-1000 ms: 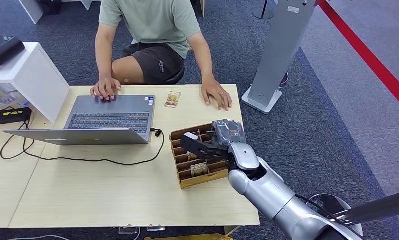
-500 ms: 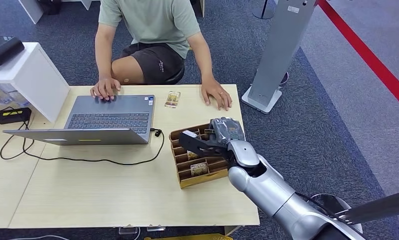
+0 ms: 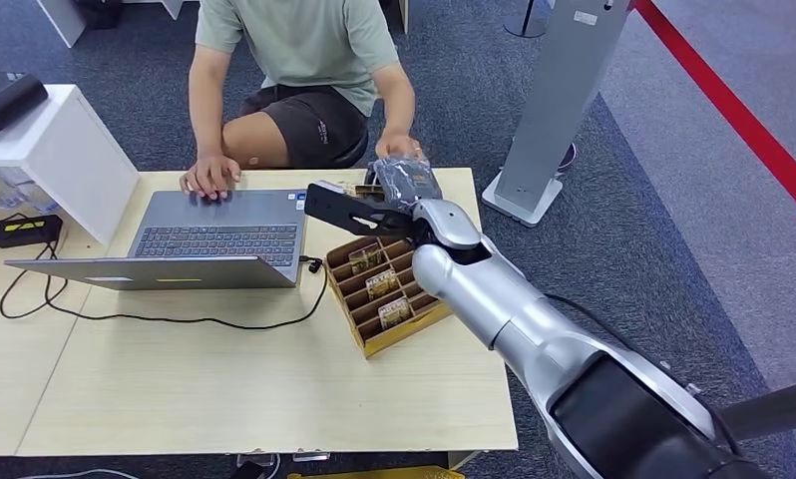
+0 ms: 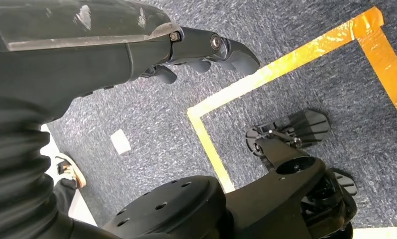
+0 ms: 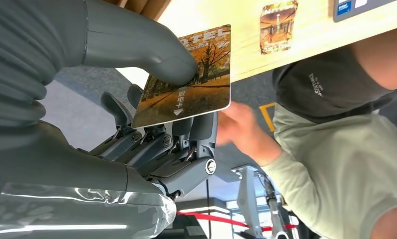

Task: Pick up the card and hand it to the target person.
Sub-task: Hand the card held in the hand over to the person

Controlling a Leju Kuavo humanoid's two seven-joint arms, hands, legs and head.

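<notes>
Though pinched, card [image 5: 186, 79] beyond right hand [image 5: 151, 124].

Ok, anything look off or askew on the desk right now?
Mostly fine. The wooden card box sits skewed to the table edges, near the right side. One loose card lies on the table by the laptop. The right hand pinches its card cleanly.

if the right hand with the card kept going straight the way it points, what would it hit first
Most likely the person's hand, reaching in just past the hotel key card held by the right hand. Depth is unclear, so the gap between them is hard to judge.
</notes>
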